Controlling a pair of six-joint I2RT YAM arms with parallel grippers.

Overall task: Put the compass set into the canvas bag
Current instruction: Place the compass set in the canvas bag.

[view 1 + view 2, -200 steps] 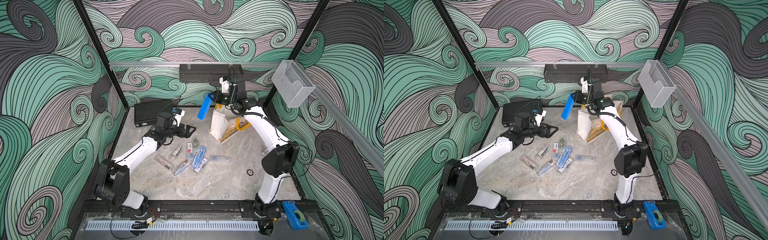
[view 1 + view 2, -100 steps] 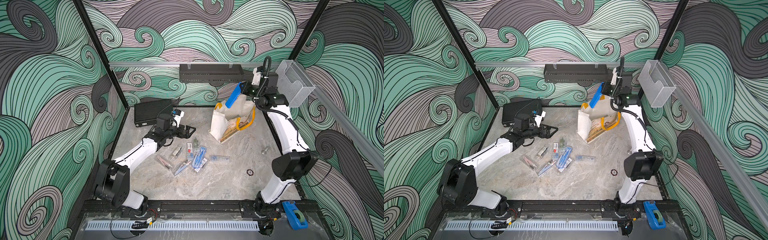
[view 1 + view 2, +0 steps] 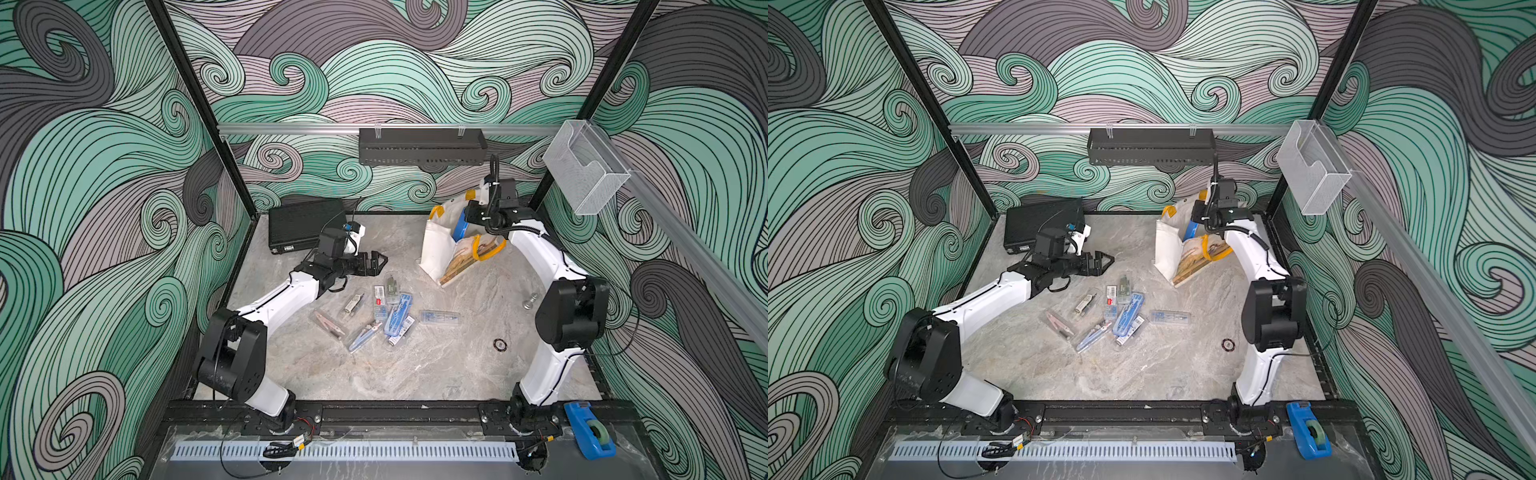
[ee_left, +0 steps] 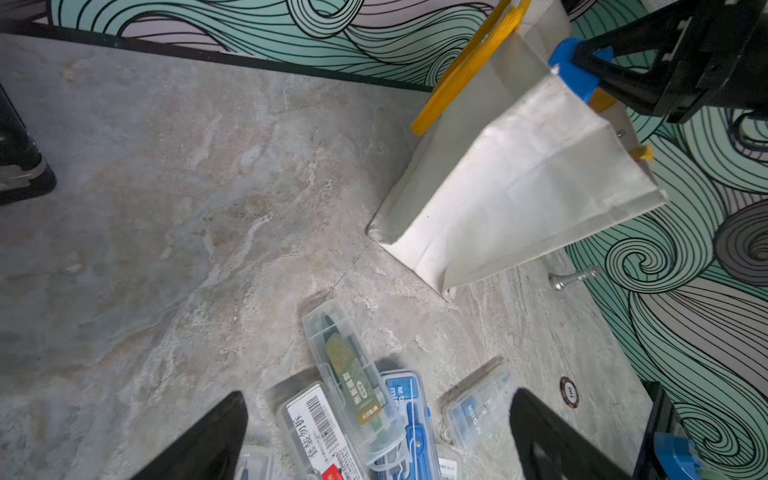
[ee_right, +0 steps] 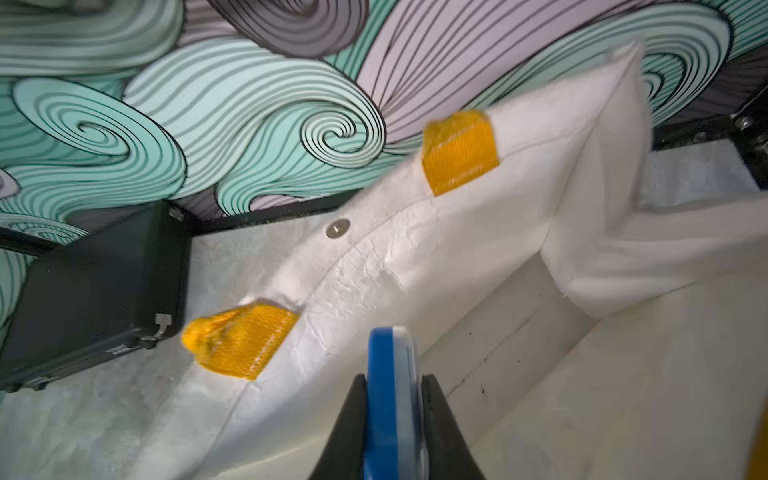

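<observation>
Blue compass set (image 5: 390,353), pinched in the right pincer (image 5: 393,380), pokes into the canvas bag (image 5: 457,266); left pincer (image 4: 380,399) gapes wide, empty.

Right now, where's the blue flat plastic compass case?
The blue case is clamped in the right gripper, partly inside the open off-white canvas bag, back right in both top views.

Marbled tabletop (image 4: 166,208) with stationery.
Clear cases (image 4: 357,386) heaped just under left fingers (image 4: 199,449); canvas bag (image 4: 511,187) standing ahead; black briefcase (image 3: 303,224) aside; metal knob (image 4: 571,277), round token (image 4: 568,392) farther off.
</observation>
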